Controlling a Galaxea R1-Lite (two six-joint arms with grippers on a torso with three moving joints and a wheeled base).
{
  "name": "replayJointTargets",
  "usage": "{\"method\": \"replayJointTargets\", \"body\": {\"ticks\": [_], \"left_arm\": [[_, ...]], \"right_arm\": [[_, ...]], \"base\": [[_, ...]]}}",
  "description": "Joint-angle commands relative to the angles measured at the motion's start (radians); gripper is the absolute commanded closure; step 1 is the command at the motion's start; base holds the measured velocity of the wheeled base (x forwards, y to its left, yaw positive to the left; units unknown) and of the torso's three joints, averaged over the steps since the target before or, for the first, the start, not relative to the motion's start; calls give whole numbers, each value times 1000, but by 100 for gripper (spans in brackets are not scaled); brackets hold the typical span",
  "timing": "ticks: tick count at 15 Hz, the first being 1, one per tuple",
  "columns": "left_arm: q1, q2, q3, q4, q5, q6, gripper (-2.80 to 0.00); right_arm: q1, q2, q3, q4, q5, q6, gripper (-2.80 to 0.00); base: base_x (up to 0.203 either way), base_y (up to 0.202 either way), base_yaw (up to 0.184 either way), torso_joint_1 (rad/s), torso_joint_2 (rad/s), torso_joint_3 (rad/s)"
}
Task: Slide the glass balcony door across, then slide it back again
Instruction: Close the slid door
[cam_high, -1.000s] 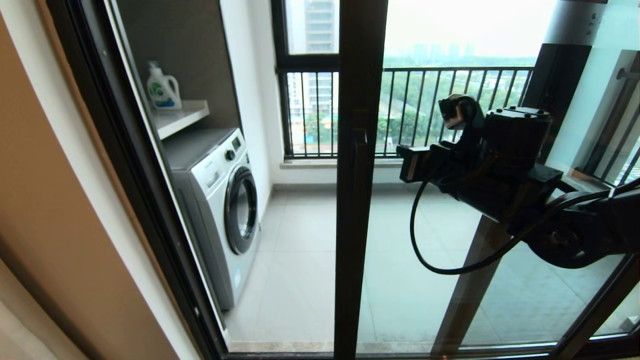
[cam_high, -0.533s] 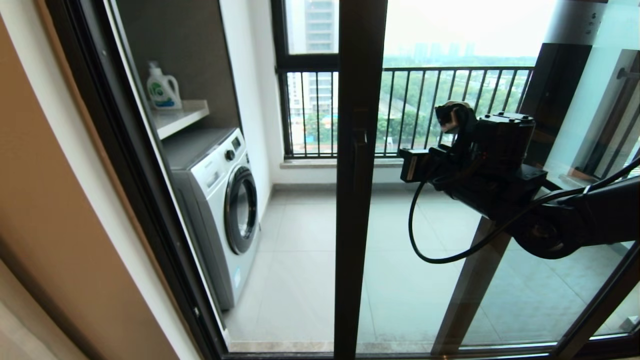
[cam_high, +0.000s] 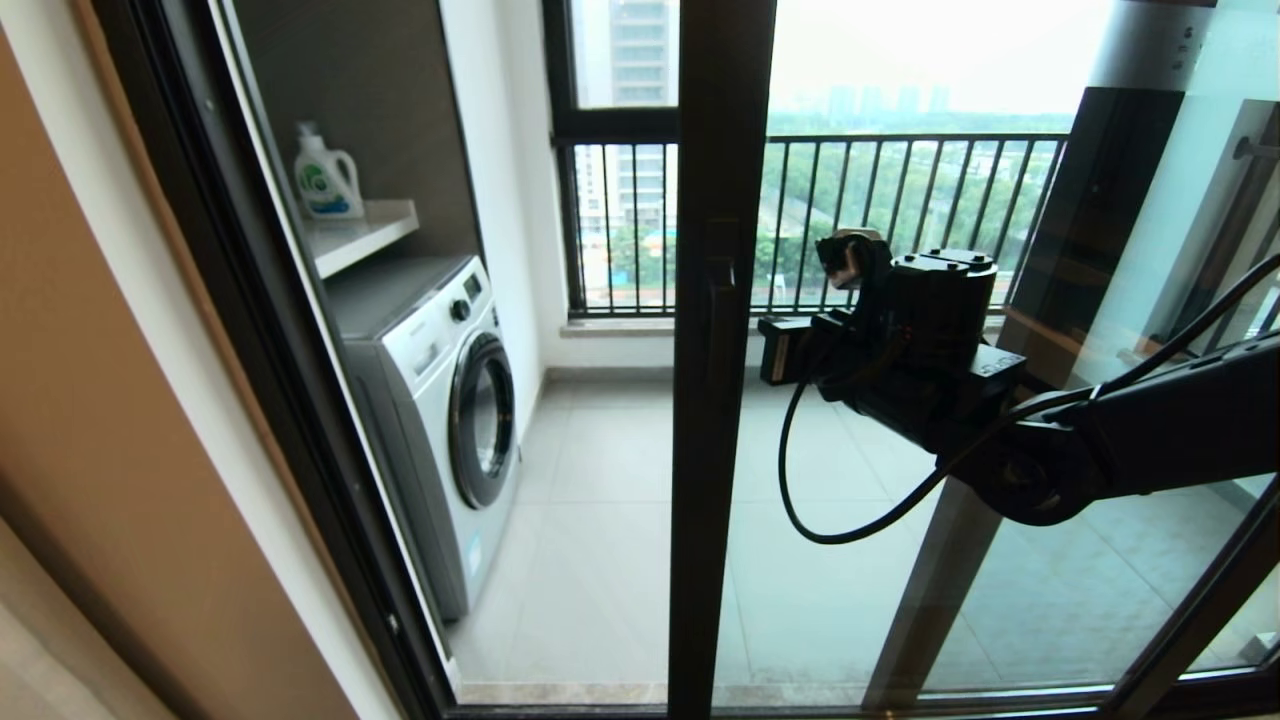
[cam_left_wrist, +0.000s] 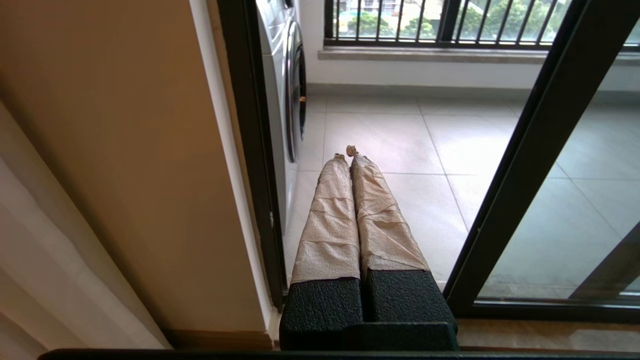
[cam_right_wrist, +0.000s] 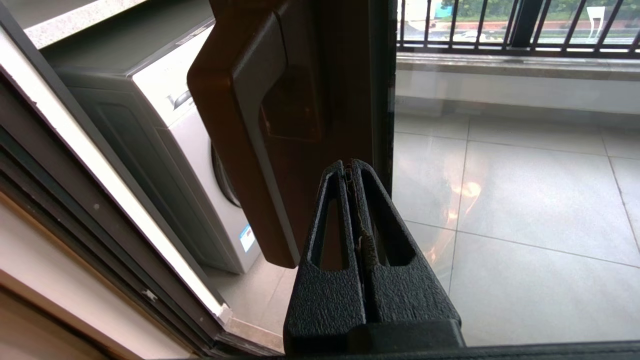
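Right wrist view: the right pincer (cam_right_wrist: 348, 167) is pressed closed, holding nothing — just beside its tips stands the glass balcony door (cam_right_wrist: 345, 75) frame with its handle (cam_right_wrist: 240, 125); the left pincer (cam_left_wrist: 348, 152) is closed too, empty.

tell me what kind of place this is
Most likely a flat's laundry balcony, high up. Beyond the glass balcony door stand a washing machine, a detergent bottle on a shelf, and a black railing overlooking trees and tower blocks.
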Motion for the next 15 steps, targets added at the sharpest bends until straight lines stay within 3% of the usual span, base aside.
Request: {"method": "replayJointTargets", "body": {"ticks": [1, 4, 8, 11, 15], "left_arm": [[0, 1, 0, 0, 0, 0, 0], [0, 1, 0, 0, 0, 0, 0], [0, 1, 0, 0, 0, 0, 0], [0, 1, 0, 0, 0, 0, 0], [0, 1, 0, 0, 0, 0, 0]], "right_arm": [[28, 4, 0, -4, -3, -1, 0], [69, 19, -6, -6, -59, -3, 0], [73, 17, -1, -8, -66, -2, 0], [49, -22, 21, -64, -64, 0, 0], [-52, -41, 3, -67, -52, 0, 0]], "base": [[0, 0, 0, 0, 0, 0], [0, 0, 0, 0, 0, 0], [0, 0, 0, 0, 0, 0], [0, 0, 0, 0, 0, 0], [0, 0, 0, 0, 0, 0]]}}
